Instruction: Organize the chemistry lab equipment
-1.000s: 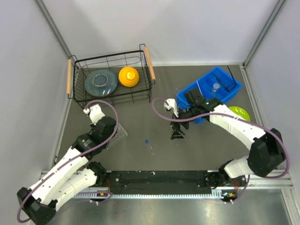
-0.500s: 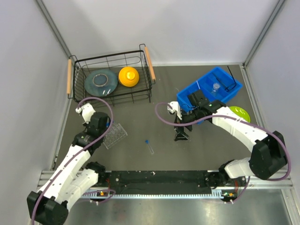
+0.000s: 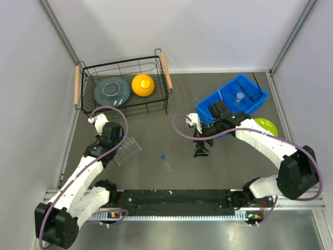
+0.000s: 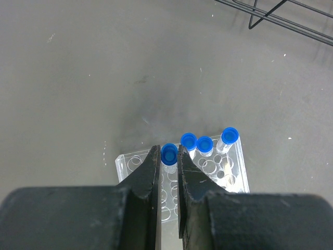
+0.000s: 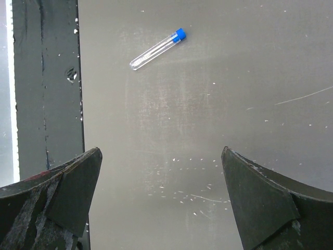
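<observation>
Four blue-capped test tubes [image 4: 204,144] stood in one clear rack [image 4: 231,174]. A fifth tube [image 5: 157,49] lay alone, well ahead of the right gripper [image 5: 161,177], whose jaws were spread wide and empty. The rack's near half was hidden behind the left gripper [image 4: 167,152]. That gripper angled downward, its jaws pinching the leftmost tube [image 4: 169,155] by the cap, with the other three just right of them.

We see a dull grey table [image 5: 208,104], scratched and speckled. The test tubes [image 4: 204,145] are clear and shiny, with smooth blue plastic caps. The rack [image 4: 223,177] is see-through plastic. The basket [image 3: 125,105] is thin black metal wire with wooden handles [image 3: 166,70]. The bin [image 3: 255,101] is shiny blue plastic. The left gripper [image 4: 167,156] has dull black fingers [image 4: 143,198].
</observation>
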Robot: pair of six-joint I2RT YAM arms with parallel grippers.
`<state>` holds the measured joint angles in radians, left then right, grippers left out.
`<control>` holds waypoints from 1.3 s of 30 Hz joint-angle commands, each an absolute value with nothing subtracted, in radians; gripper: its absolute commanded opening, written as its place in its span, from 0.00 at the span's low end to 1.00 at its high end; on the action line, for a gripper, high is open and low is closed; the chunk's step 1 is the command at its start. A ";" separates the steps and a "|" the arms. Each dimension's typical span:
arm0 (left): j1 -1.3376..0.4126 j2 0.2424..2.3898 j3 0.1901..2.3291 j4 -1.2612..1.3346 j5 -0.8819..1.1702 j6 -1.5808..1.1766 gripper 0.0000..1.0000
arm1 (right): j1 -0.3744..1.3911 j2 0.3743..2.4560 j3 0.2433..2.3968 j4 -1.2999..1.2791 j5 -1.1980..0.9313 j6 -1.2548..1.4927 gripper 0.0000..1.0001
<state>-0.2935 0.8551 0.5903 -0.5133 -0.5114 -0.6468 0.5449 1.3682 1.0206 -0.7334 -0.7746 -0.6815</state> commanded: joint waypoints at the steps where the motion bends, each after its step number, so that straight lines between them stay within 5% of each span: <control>1: -0.278 0.865 0.572 -0.448 -0.502 -0.626 0.04 | 0.535 1.348 1.020 -0.726 -0.816 -0.706 0.99; 17: -0.255 0.894 0.561 -0.419 -0.480 -0.612 0.06 | 0.535 1.347 1.019 -0.730 -0.822 -0.710 0.99; 22: -0.253 0.882 0.535 -0.416 -0.468 -0.623 0.17 | 0.534 1.350 1.020 -0.730 -0.824 -0.710 0.99; 39: -0.253 0.847 0.508 -0.433 -0.449 -0.653 0.26 | 0.535 1.351 1.020 -0.735 -0.824 -0.715 0.99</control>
<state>-0.2558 0.8589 0.5331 -0.4038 -0.4858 -0.6384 0.5449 1.3682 1.0206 -0.7338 -0.7879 -0.6891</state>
